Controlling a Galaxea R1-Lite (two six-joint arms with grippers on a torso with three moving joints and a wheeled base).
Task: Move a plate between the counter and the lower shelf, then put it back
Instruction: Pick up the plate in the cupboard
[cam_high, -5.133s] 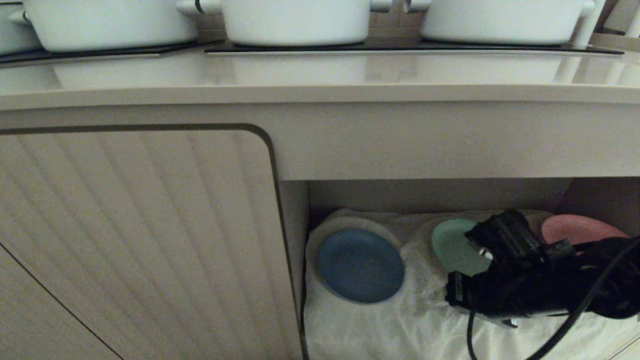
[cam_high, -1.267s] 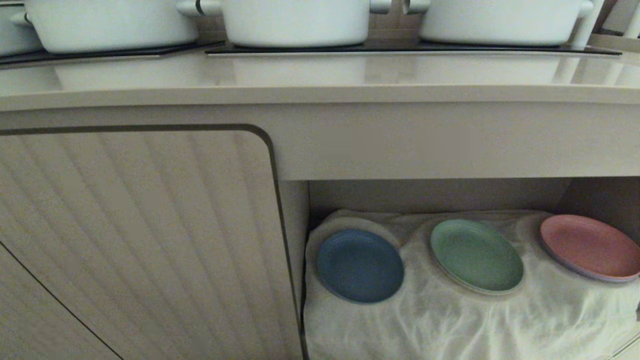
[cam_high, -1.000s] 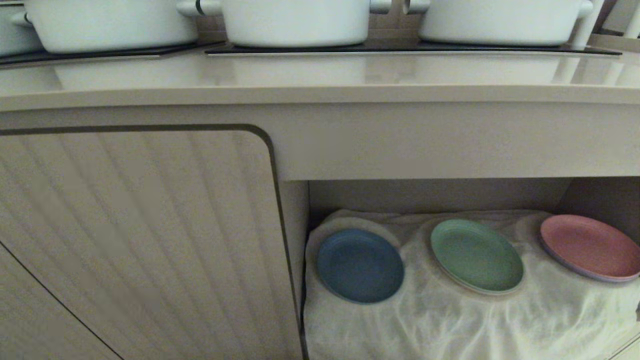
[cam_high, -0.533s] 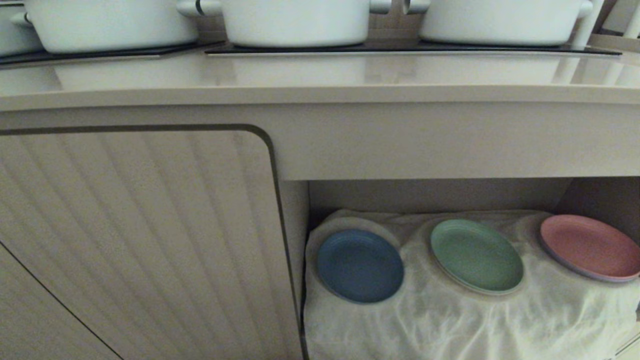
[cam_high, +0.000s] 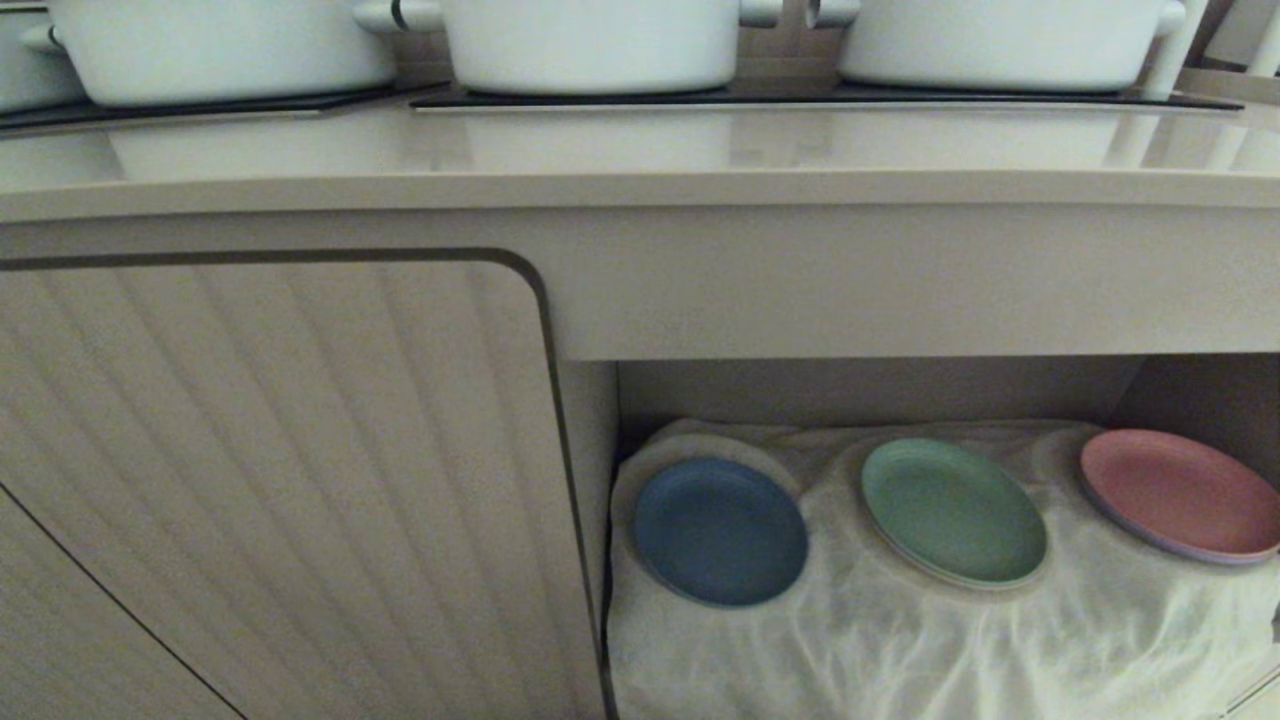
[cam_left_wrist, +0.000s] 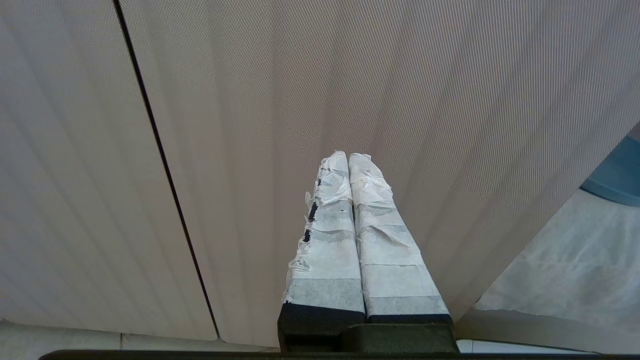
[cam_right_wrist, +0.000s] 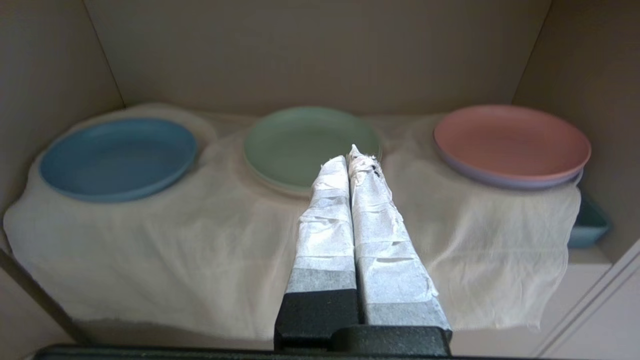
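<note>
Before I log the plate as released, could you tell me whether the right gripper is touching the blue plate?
Apart. In the right wrist view the right gripper, fingers shut, points toward the green plate, with bare white cloth separating it from the blue plate.

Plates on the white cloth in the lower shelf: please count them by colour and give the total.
Blue plate: 1
Green plate: 1
Pink plate: 1
Lavender plate: 1
Total: at least 4

A: Where was this?
B: A kitchen: white pots (cam_high: 590, 40) sat on black hob panels (cam_high: 800, 97) on a beige counter (cam_high: 640, 150), above a ribbed cabinet door (cam_high: 280, 480).
</note>
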